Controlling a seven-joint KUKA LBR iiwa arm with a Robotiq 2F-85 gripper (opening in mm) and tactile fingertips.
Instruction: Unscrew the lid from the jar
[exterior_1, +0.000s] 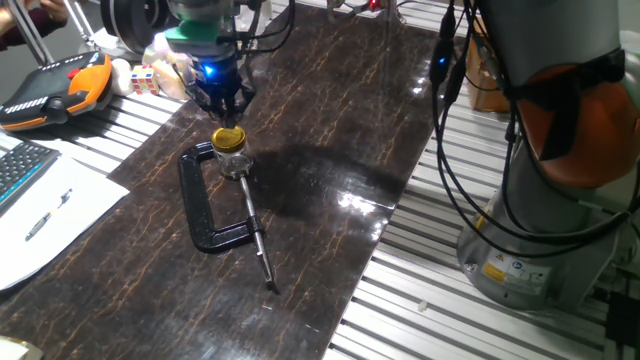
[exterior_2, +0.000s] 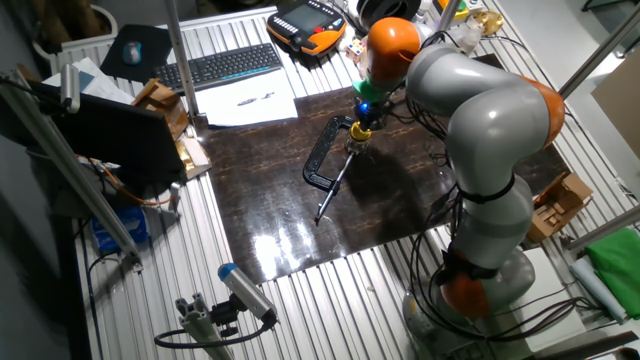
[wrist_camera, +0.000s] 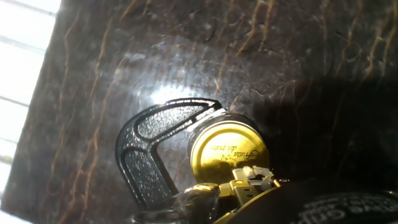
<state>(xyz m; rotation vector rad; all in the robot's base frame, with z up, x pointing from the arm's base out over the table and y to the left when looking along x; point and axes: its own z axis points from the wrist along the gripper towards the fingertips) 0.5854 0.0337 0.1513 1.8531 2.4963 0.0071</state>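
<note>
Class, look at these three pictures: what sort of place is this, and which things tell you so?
Most likely a robotics lab or workshop. A large robot arm stands at a dark table, a keyboard and an orange-and-black handheld controller lie nearby, and a jar is held in a black C-clamp.

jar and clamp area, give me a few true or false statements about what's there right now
1. The round gold-yellow metal lid is on the small clear glass jar. True.
2. The jar sits in the mouth of the black metal C-clamp. True.
3. The gripper is far off at the table edge. False: it hangs directly above the lid.
4. The clamp's long screw rod stands upright. False: it lies flat on the dark marbled tabletop.
5. The lid lies on the tabletop beside the jar. False: it caps the jar.
</note>
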